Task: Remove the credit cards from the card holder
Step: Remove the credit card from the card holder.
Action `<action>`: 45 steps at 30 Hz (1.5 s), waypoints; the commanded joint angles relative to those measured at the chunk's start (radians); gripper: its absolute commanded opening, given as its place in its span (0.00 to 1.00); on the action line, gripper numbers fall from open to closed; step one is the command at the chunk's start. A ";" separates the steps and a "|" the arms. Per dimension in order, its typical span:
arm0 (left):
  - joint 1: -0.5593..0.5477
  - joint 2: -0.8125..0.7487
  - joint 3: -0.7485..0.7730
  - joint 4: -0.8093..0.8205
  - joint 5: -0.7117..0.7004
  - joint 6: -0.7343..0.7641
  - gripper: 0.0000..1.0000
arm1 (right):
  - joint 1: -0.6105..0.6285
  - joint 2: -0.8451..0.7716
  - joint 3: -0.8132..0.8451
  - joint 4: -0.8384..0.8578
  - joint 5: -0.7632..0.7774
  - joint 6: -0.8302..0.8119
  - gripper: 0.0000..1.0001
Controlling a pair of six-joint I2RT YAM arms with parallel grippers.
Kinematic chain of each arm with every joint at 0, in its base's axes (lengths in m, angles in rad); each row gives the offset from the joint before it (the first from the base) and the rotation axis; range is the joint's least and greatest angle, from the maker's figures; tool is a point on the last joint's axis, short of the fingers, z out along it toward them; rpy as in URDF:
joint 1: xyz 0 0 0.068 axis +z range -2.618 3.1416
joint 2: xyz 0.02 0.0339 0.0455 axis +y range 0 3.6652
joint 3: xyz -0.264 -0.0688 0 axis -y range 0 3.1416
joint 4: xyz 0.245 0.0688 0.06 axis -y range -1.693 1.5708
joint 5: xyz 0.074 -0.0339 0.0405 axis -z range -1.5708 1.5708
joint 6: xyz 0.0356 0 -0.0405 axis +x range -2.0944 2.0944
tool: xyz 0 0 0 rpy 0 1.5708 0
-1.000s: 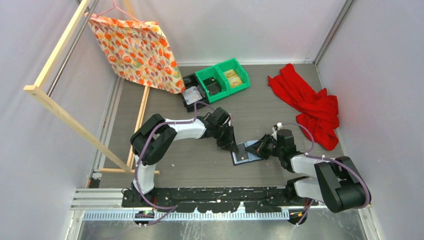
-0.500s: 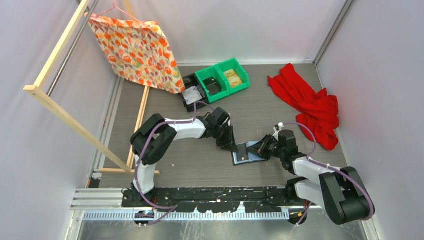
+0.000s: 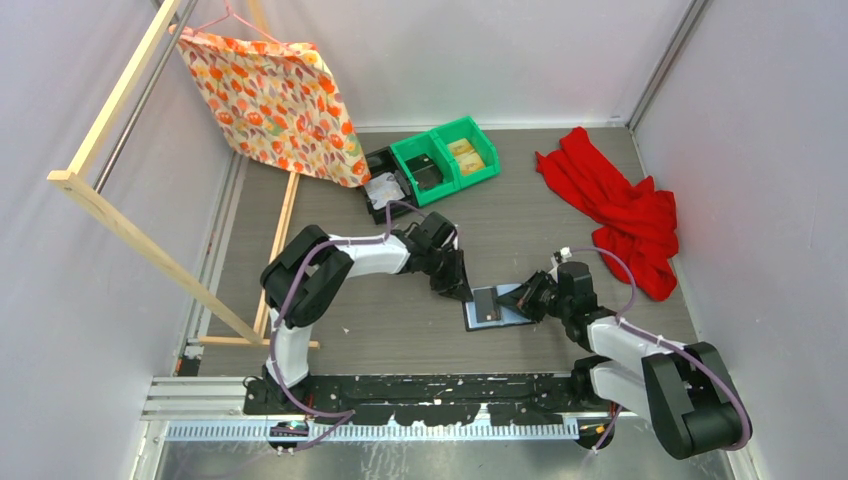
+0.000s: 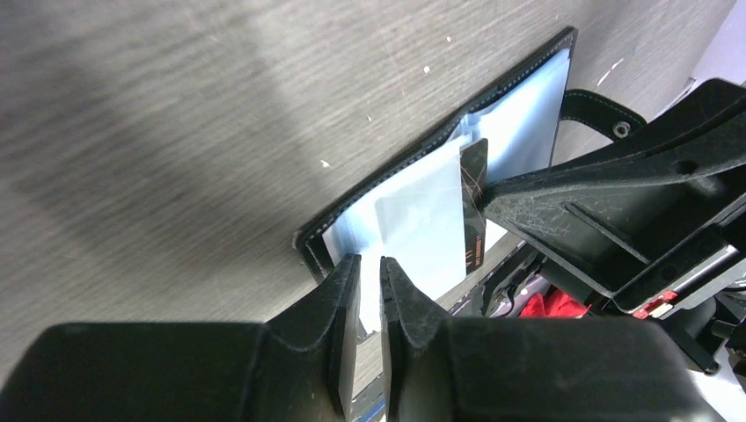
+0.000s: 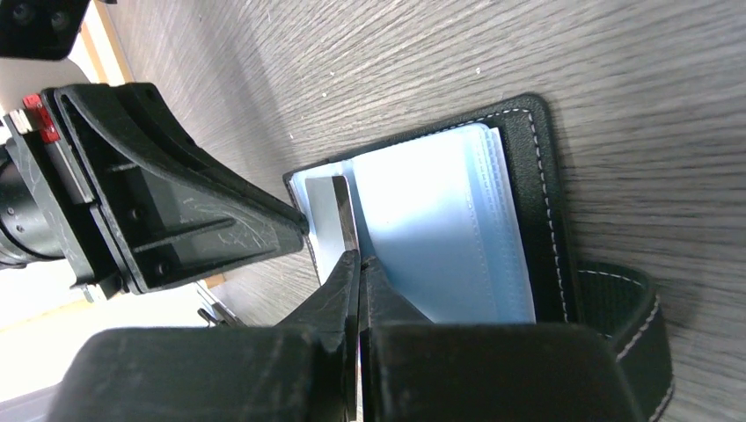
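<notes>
The card holder (image 3: 493,306) lies spread open on the grey desk (image 3: 400,335), right of centre and nearer the arms' side than the back wall. Bare desk runs all around it. The green bins (image 3: 446,160) and the black bin (image 3: 383,186) sit well away at the far side, the red cloth (image 3: 622,212) lies far to the right against the wall, and the wooden rack (image 3: 130,232) with its patterned bag (image 3: 275,98) stands off to the left. The two hands meet over the holder from opposite sides. The left hand (image 3: 464,289) is at the holder's left edge, its fingers drawn to a narrow slit around the edge of the pale blue sleeves (image 5: 440,237) — a pinch on the holder. The right hand (image 3: 524,298) reaches in from the side of the snap tab (image 5: 626,309), which trails flat on the desk. Its fingers are pressed together on the long side of one credit card (image 5: 327,215) — the card stands tilted up from the sleeves near the fold, close to the left hand's fingertip.
</notes>
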 commanded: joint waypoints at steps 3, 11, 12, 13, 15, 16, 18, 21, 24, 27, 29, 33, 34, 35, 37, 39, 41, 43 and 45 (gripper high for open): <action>0.053 0.067 0.037 -0.096 -0.094 0.087 0.17 | -0.006 -0.030 -0.006 -0.006 0.038 -0.001 0.01; 0.062 0.097 0.093 -0.112 -0.077 0.100 0.16 | -0.005 -0.015 0.002 0.004 0.003 -0.008 0.01; 0.062 0.093 0.089 -0.110 -0.075 0.098 0.16 | -0.005 -0.008 0.002 0.005 0.002 -0.007 0.06; 0.062 0.083 0.085 -0.108 -0.074 0.097 0.16 | -0.006 -0.003 0.002 0.007 0.002 -0.007 0.12; 0.062 0.061 0.072 -0.108 -0.075 0.097 0.16 | -0.005 0.005 -0.001 0.014 0.000 -0.006 0.23; 0.062 0.047 0.066 -0.109 -0.074 0.096 0.16 | -0.005 0.007 0.000 0.015 -0.002 -0.005 0.27; 0.058 0.022 0.052 -0.110 -0.074 0.095 0.16 | -0.004 0.012 0.002 0.016 -0.004 -0.005 0.31; 0.048 -0.004 0.035 -0.110 -0.070 0.088 0.17 | -0.005 0.023 0.002 0.023 -0.013 -0.005 0.33; 0.031 -0.018 0.025 -0.107 -0.065 0.077 0.16 | -0.004 0.044 0.000 0.036 -0.024 -0.006 0.33; 0.013 -0.028 0.015 -0.099 -0.064 0.063 0.16 | -0.005 0.067 -0.001 0.054 -0.033 -0.003 0.35; 0.002 -0.027 0.010 -0.096 -0.061 0.054 0.16 | -0.005 0.077 -0.001 0.065 -0.034 -0.003 0.37; -0.005 -0.010 -0.008 -0.073 -0.039 0.049 0.16 | -0.005 0.080 -0.003 0.067 -0.031 -0.002 0.37; -0.006 -0.011 -0.016 -0.054 -0.033 0.044 0.16 | -0.006 0.079 -0.003 0.067 -0.032 -0.002 0.37; -0.010 -0.015 -0.026 -0.033 -0.024 0.038 0.16 | -0.005 0.079 -0.003 0.067 -0.030 -0.001 0.37; -0.019 -0.032 -0.031 -0.017 -0.030 0.033 0.16 | -0.004 0.079 -0.003 0.067 -0.029 0.000 0.37; -0.022 -0.047 -0.033 -0.012 -0.040 0.026 0.16 | -0.005 0.078 -0.004 0.069 -0.027 0.000 0.37; -0.024 -0.060 -0.042 0.013 -0.042 0.014 0.17 | -0.005 0.079 -0.005 0.073 -0.026 0.000 0.36; -0.027 -0.071 -0.052 0.048 -0.042 0.002 0.17 | -0.005 0.079 -0.006 0.074 -0.023 0.002 0.35; -0.032 -0.072 -0.055 0.065 -0.043 -0.005 0.17 | -0.005 0.081 -0.005 0.077 -0.024 0.001 0.35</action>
